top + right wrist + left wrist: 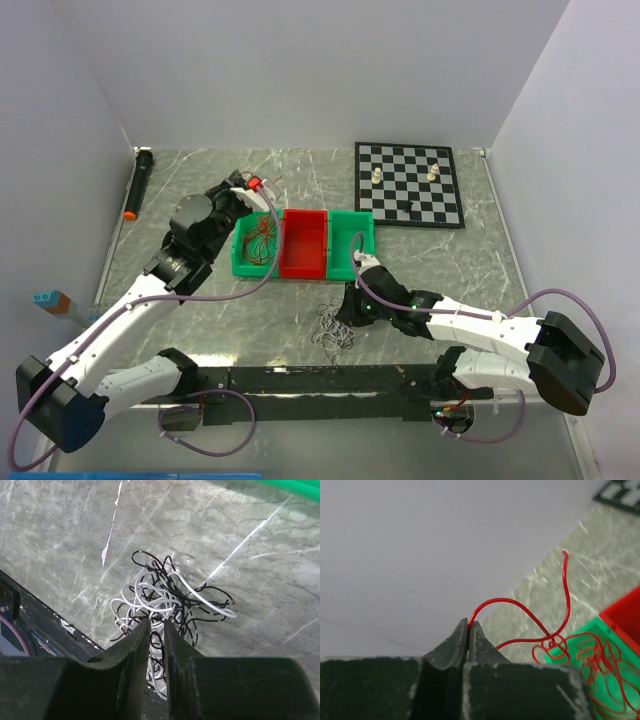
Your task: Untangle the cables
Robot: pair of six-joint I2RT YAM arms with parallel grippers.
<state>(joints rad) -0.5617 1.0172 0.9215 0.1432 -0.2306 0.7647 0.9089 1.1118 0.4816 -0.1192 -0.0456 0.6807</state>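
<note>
A bunch of thin red cable (260, 243) lies in the left green bin (240, 262). My left gripper (256, 186) is behind that bin and shut on one red strand (520, 604). The strand arcs from the fingertips down to the red tangle (600, 665) in the bin. A tangle of white and black cables (333, 330) lies on the table in front of the bins. My right gripper (350, 305) is right over this tangle (165, 597). Its jaws stand a narrow gap apart, with strands showing in the gap.
A red bin (305, 243) and a second green bin (352, 240) stand next to the left green bin. A chessboard (408, 183) with a few pieces lies at the back right. A black marker with an orange tip (138, 185) lies at the back left. A black rail (320, 380) runs along the near edge.
</note>
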